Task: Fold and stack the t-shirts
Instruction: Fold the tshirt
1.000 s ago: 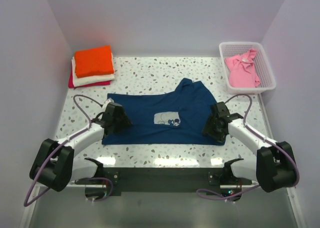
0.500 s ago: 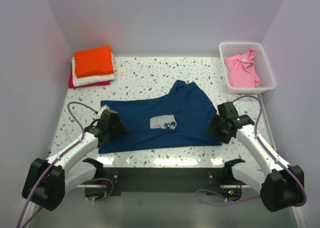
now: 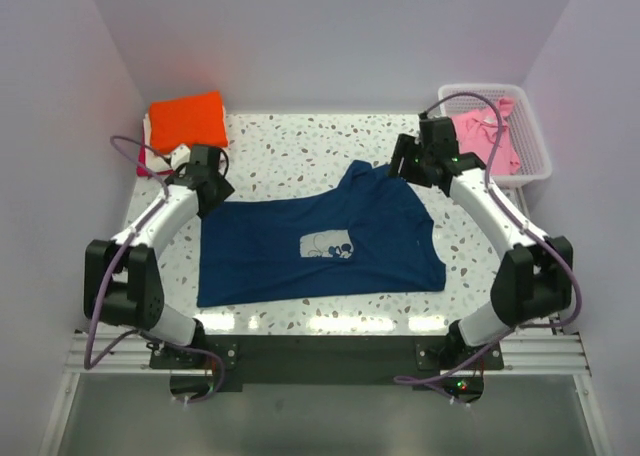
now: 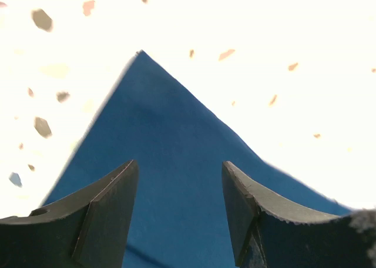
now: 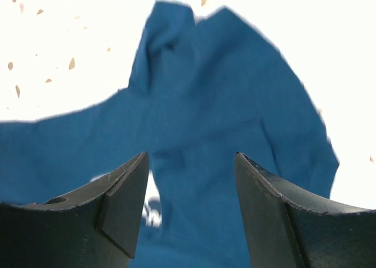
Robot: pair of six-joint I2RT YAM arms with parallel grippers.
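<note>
From above, the navy tee (image 3: 270, 246) lies flat on the desk (image 3: 300, 146), long axis left to right. The left claw (image 3: 213, 194) hangs at its far-left corner, the right claw (image 3: 400, 166) at its rumpled far-right end. Left wrist: jaws apart, empty, corner pointing away between them. Right wrist: jaws wide, empty, over bunched folds.

No words, brand names or numbers can be read anywhere. The only marking is a small white graphic (image 3: 329, 245) on the chest of the navy t-shirt (image 3: 260, 261), mid-frame in the overhead view, with dark cartoon shapes on it.
</note>
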